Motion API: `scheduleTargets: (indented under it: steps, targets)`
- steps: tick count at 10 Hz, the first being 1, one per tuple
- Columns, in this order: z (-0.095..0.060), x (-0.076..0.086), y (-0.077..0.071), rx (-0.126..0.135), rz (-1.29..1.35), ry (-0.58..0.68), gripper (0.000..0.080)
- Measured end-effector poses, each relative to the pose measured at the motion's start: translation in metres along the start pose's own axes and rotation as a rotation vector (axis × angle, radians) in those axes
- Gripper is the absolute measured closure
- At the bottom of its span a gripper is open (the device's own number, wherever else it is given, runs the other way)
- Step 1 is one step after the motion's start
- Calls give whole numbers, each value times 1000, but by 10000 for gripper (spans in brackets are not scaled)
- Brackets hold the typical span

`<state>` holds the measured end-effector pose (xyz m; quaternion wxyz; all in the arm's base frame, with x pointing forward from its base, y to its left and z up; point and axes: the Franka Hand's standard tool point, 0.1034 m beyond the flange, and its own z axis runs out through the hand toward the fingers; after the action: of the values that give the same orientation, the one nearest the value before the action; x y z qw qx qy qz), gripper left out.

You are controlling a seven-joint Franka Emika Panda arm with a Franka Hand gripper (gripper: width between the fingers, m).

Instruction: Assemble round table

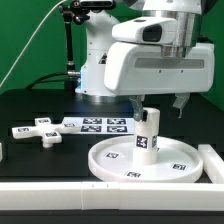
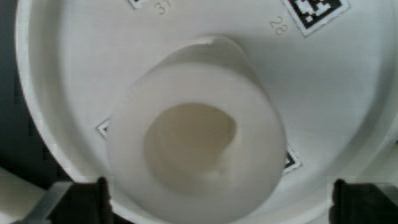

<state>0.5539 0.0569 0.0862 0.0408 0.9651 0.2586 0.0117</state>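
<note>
Jaws stand open, spread wide and holding nothing. They hang over the short cylindrical leg (image 1: 147, 134), one dark fingertip (image 2: 75, 200) on either side of it and neither touching it. From the exterior view I cannot tell whether the tips have come level with the leg's top.

The leg stands upright near the middle of the large rimmed round disc (image 1: 112, 158), which lies flat on the black counter (image 1: 30, 105) at the near side, just behind the long white border wall (image 1: 40, 190). Whether the leg is fastened into the disc or only resting there is not visible. The cross-shaped foot piece (image 1: 35, 130) lies loose on the exterior view's left, well apart from the disc, with the marker board (image 1: 100, 125) between them and a little farther back.

All three parts look like stiff, light, smooth plastic. They are likely slippery, so a firm squeeze should do no harm. The leg is best taken across its round body near the top, squarely, so that it does not twist out. The disc looks too broad to span, so only its rim offers a hold.

No brand or readable writing shows, apart from small printed numbers beside the disc's tags. Otherwise there are only black-and-white square tags on the leg, the disc, the foot piece and the board.
</note>
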Motion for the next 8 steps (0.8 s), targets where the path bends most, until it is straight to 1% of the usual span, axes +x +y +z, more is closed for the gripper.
scheduleTargets:
  steps: [1,3,4,5,8]
  targets:
    - [0,2,-1,-13,-110,19,158]
    - [3,-3,-1,-13,-327,14,152]
    - [4,-6,-2,-10,-347,8,150]
    - [5,-8,-1,-9,-430,1,150]
    - [6,-10,1,-8,-590,-2,150]
